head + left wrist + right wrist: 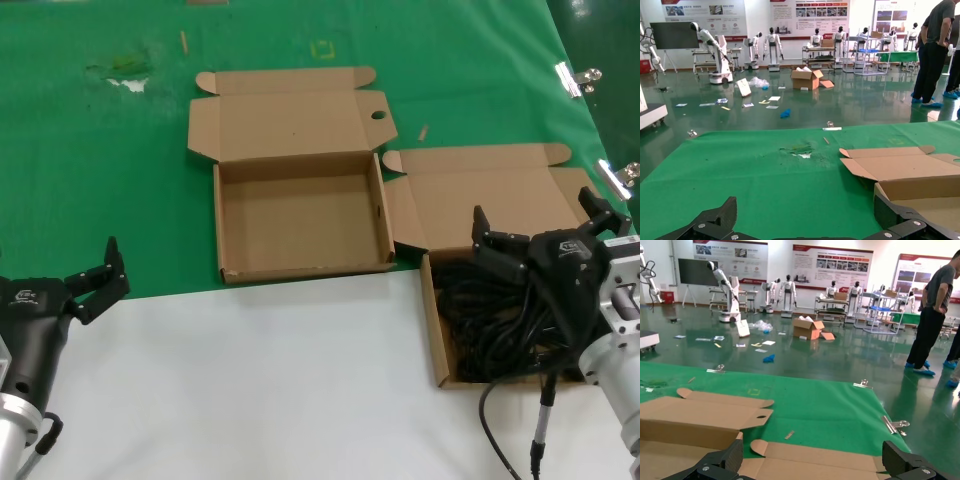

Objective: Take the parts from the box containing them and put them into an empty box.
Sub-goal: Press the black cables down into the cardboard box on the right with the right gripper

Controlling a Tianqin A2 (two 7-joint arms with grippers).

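Over the right-hand box (437, 330) on the table (280, 390), my right gripper (545, 225) hung with jaws wide, the tangled black parts (490, 320) directly beneath it. The empty box (300, 225) lay beside it to the left; my left gripper (100, 283), jaws open, sat well apart.

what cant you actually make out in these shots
- How many parts fill the right box: head view shows one black tangle, partly behind the right gripper.
- That box's right side: hidden by the right arm, head view.
- Inside of the right box: neither wrist view sees in.
- Left box: cut off by the left wrist view's edge.
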